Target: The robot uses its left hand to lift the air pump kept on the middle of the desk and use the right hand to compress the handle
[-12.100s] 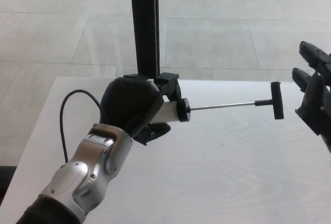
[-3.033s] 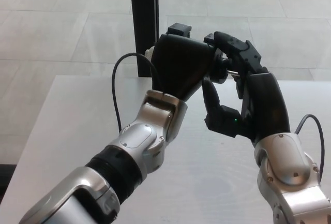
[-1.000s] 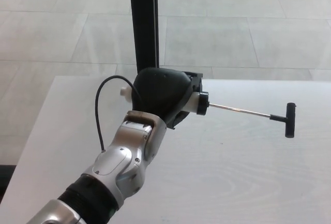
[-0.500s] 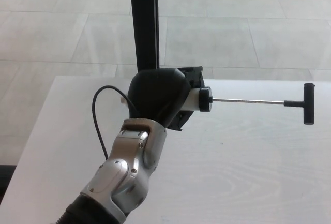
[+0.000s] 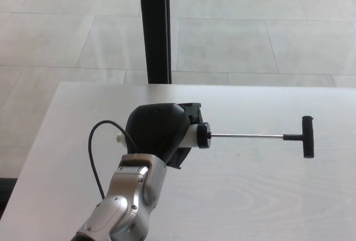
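Observation:
My left hand [image 5: 157,132] is shut on the air pump [image 5: 196,135], whose white barrel with a black end cap pokes out to the right of the fingers. The pump lies roughly level above the white desk [image 5: 267,196]. Its thin metal rod [image 5: 247,136] is drawn far out to the right and ends in a black T-handle [image 5: 307,136]. A black cable [image 5: 97,152] loops out from my left wrist. The hand hides most of the barrel. My right hand does not show.
A black vertical post [image 5: 154,26] stands behind the desk's far edge. Beyond it lies a light tiled floor [image 5: 250,29]. The desk's left edge runs diagonally down toward the lower left.
My left hand has lowered the pump and drawn it back toward me, so the handle sits lower and further left. The rod stays extended. The right hand, on the handle 3 s ago, is gone.

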Available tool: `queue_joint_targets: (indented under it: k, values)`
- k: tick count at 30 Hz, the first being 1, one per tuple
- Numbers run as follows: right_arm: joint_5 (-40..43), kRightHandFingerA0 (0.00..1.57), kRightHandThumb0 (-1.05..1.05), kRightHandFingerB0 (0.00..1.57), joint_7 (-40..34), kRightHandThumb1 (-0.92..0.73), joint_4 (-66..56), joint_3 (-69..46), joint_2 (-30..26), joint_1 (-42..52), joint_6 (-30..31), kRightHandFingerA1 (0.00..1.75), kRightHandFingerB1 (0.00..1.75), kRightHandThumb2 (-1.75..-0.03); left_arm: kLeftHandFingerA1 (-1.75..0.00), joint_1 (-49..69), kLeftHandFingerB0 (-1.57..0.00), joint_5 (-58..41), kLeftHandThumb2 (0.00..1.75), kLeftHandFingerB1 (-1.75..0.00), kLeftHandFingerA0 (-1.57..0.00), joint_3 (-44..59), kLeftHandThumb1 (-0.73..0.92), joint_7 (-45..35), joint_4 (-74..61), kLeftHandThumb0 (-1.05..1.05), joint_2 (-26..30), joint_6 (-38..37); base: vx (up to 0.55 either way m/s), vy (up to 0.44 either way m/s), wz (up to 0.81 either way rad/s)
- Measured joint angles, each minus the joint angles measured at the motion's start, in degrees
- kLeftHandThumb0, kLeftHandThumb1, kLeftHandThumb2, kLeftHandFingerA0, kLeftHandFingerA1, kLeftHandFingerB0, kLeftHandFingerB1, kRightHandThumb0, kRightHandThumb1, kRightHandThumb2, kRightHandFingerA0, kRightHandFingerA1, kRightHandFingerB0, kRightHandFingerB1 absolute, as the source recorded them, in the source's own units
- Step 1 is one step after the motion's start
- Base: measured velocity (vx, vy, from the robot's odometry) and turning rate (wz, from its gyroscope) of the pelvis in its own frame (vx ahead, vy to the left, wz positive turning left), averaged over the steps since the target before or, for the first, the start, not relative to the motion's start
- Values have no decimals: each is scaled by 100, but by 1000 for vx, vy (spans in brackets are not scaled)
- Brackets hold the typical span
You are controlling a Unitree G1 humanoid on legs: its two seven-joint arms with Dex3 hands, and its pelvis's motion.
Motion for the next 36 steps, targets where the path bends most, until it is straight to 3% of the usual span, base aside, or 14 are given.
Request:
queue_joint_targets:
  k: [5,7,12,13,14,15,16,18,19,23,28,30,31,36]
  values:
    - [-4,0,-97,0,-4,-92,41,192,-17,-304,-7,0,0,-89,-175,-24,-78,11,108,-149,-98,0,54,0,55,-18,-5,0,0,0,0]
    - [-7,0,-98,0,-32,-92,58,255,20,-413,-26,0,0,-93,-141,-51,-95,14,112,-122,-123,4,52,1,80,-27,-17,0,0,0,0]
    - [-2,0,-98,0,-172,-91,79,431,392,-570,-50,0,0,-99,-175,-201,-76,19,105,-147,-93,12,52,0,101,-16,-66,3,0,0,0]
    - [-3,0,-99,0,-195,-92,89,473,456,-570,-51,0,0,-103,-138,-245,-91,30,109,-116,-121,8,50,1,102,-24,-67,3,0,0,0]
    - [-1,0,-98,0,-215,-91,93,510,521,-567,-52,0,0,-99,-175,-292,-79,45,105,-134,-92,7,53,2,105,-16,-72,4,0,0,0]
    - [3,0,-99,0,-233,-92,94,539,589,-566,-54,0,0,-103,-136,-331,-89,49,110,-110,-122,15,51,2,108,-22,-94,6,0,0,0]
    - [6,0,-98,0,-266,-91,95,579,693,-558,-58,0,0,-100,-175,-394,-77,46,103,-137,-92,42,54,2,125,-16,-133,6,0,0,0]
    - [11,0,-99,0,-310,-88,96,641,858,-529,-65,0,0,-107,-137,-493,-90,43,106,-114,-121,86,51,4,149,-23,-185,6,0,0,0]
    - [16,0,-98,0,-324,-87,98,672,935,-505,-83,0,0,-106,-175,-536,-75,43,103,-151,-92,101,53,3,157,-14,-207,6,0,0,0]
    - [35,0,-94,0,-357,-92,178,690,1173,-387,-268,0,0,-102,-139,-674,-98,40,106,-124,-120,162,47,1,181,-19,-274,8,0,0,0]
    - [34,0,-102,0,-375,-92,400,611,1323,-339,-612,12,2,-132,-175,-715,-75,-4,109,-160,-94,273,49,2,181,-14,-354,8,0,0,0]
    - [34,0,-102,0,-387,-92,484,568,1343,-339,-764,11,2,-132,-175,-714,-76,-28,105,-156,-94,304,51,1,179,-14,-385,10,0,0,0]
    - [32,0,-103,0,-393,-92,511,557,1350,-344,-828,10,1,-132,-135,-714,-93,-34,107,-111,-123,313,48,1,179,-19,-396,10,0,0,0]
    - [5,0,-103,0,-459,-92,674,566,1389,-496,-1150,6,0,-132,-166,-709,-91,-35,107,-90,-98,275,48,1,179,-14,-474,54,0,0,0]
